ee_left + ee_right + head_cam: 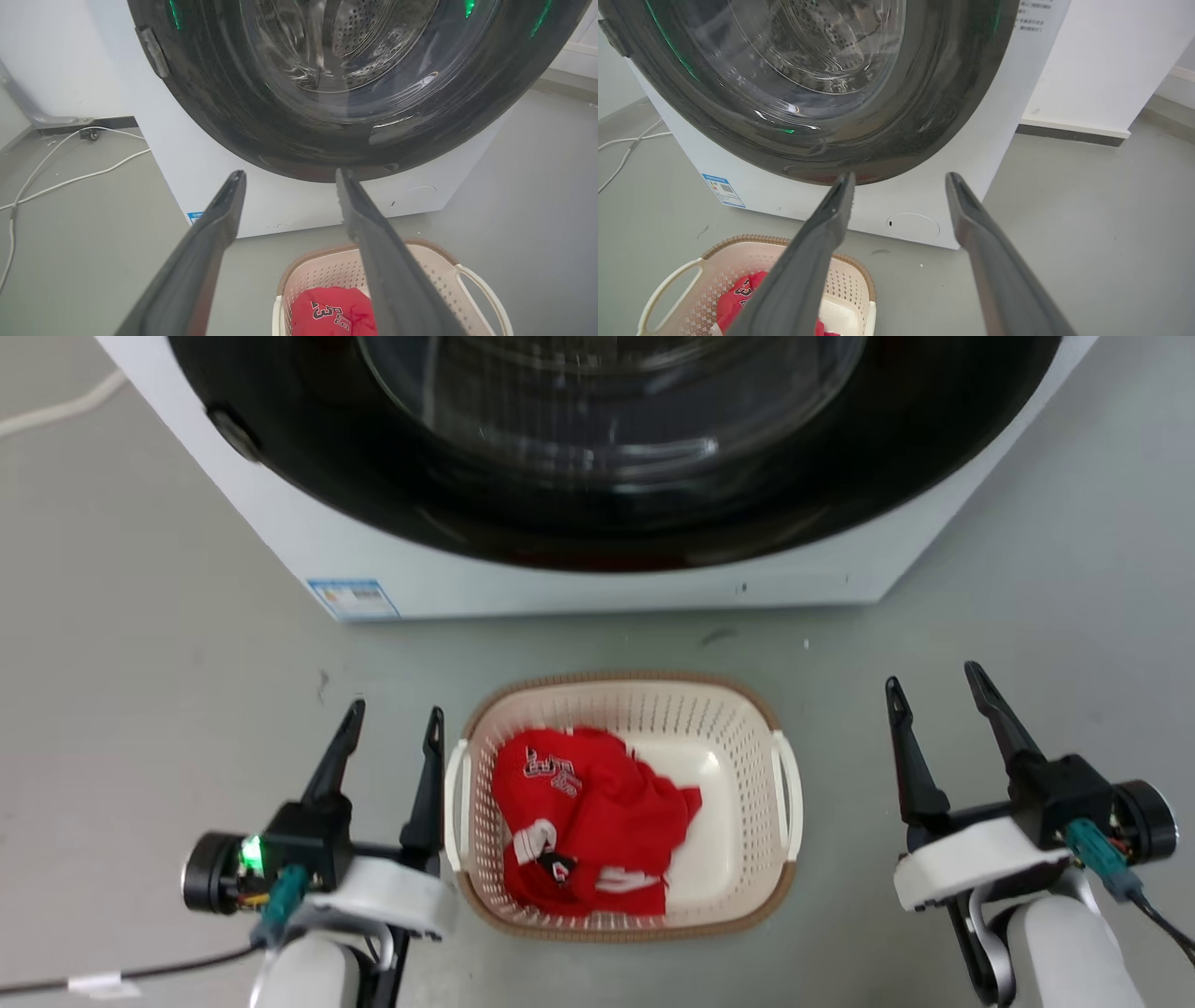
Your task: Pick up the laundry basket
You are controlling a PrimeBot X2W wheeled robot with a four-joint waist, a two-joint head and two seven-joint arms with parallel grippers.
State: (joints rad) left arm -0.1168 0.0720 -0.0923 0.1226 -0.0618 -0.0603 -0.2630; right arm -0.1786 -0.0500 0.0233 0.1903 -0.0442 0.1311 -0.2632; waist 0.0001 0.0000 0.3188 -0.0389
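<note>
Left gripper, fingers spread and empty, hangs just beside the laundry basket, which sits on the floor between both arms. Right gripper, equally spread, stands farther off the opposite side, so the left is nearer.

Grey floor, white washer, seemingly white wall.

Washer top past upper edge; label txt too small; basket btm partly under shirt.
</note>
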